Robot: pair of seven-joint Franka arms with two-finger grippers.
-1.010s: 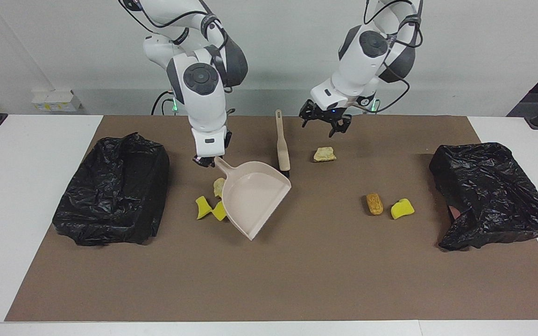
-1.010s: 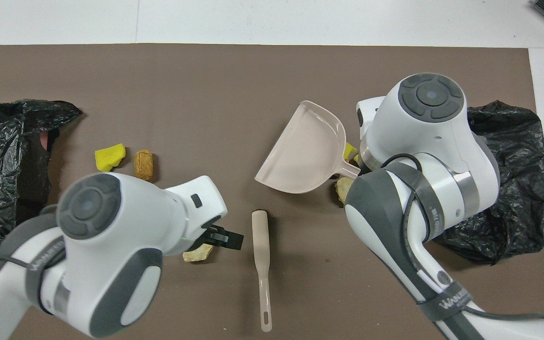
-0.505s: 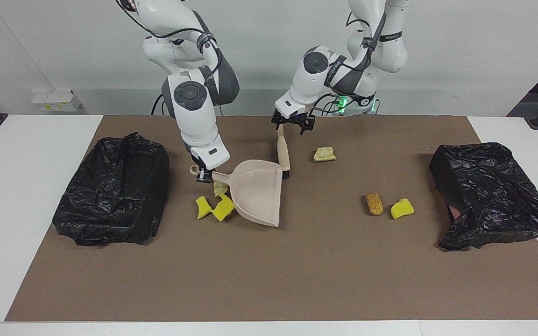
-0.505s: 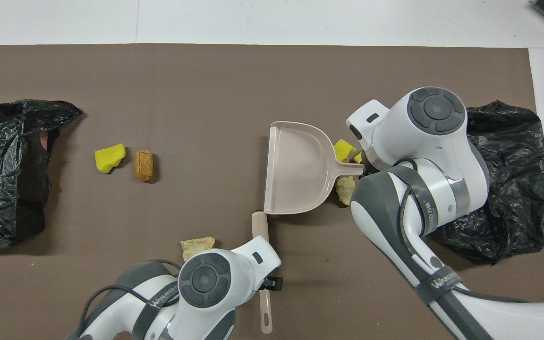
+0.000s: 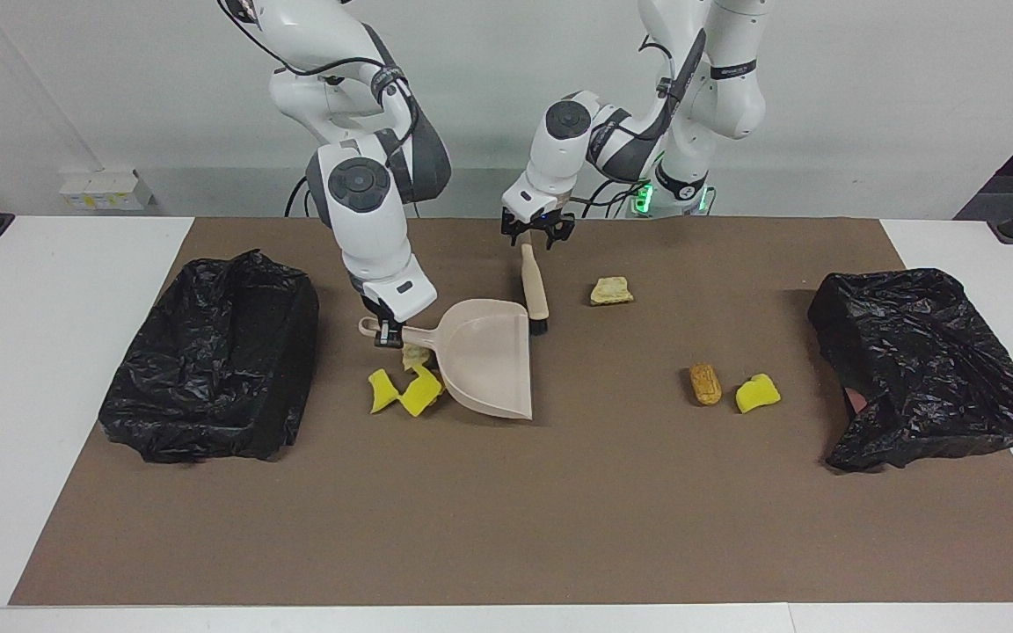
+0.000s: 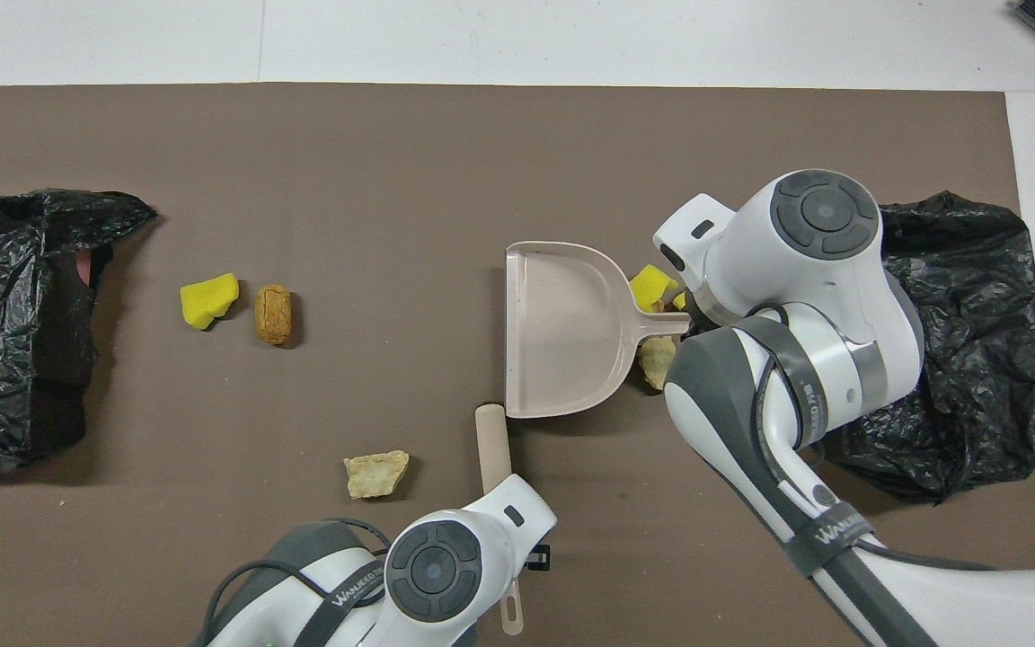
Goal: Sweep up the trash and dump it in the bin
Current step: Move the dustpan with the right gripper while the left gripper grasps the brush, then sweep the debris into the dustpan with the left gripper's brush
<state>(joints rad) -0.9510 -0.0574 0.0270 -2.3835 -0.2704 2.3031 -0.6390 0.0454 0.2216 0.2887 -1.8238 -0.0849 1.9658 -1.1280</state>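
Note:
My right gripper [image 5: 385, 332] is shut on the handle of the beige dustpan [image 5: 484, 356], which sits low at the mat with its mouth toward the left arm's end; it also shows in the overhead view [image 6: 562, 328]. Two yellow scraps [image 5: 401, 393] and a tan lump [image 5: 416, 354] lie beside the pan's handle. My left gripper [image 5: 535, 232] is open just over the end of the beige brush's handle [image 5: 535, 286]. A tan lump [image 5: 610, 290], a brown lump [image 5: 705, 383] and a yellow scrap [image 5: 757, 393] lie toward the left arm's end.
A bin lined with a black bag [image 5: 212, 360] stands at the right arm's end of the brown mat. A second black-bagged bin [image 5: 920, 365] stands at the left arm's end. The brush head lies against the dustpan's nearer corner.
My left gripper has moved from above the tan lump to the end of the brush handle. My right gripper has turned the dustpan so that its mouth faces the left arm's end.

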